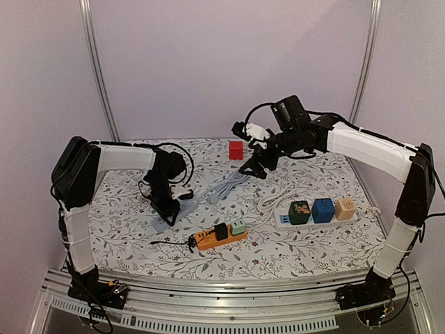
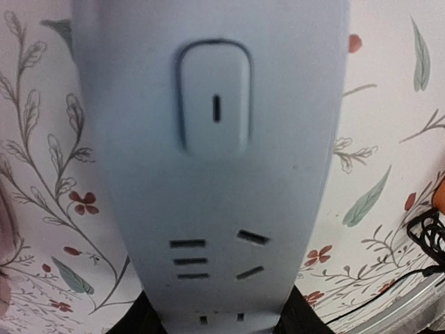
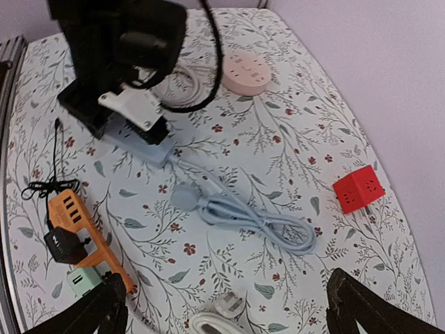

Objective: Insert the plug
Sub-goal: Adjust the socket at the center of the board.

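From above, the left gripper (image 1: 165, 206) sits on the end of the blue strip (image 1: 167, 217), left of the middle. It is pinching the strip. The right gripper (image 1: 254, 169) hangs high near the middle, wide open with nothing in it. The plug (image 1: 211, 197) lies on the table between them, at the end of its bunched cable (image 1: 231, 184). I think the right gripper should drop straight over the plug and grab its body, not the cable. The left wrist view is filled by the strip, with its switch (image 2: 214, 97) up top and its holes (image 2: 208, 261) free lower down. The pins must line up with those while the strip is held steady. In the right wrist view the plug is round and pale blue, just left of the middle, near the strip. I can't see its pins.
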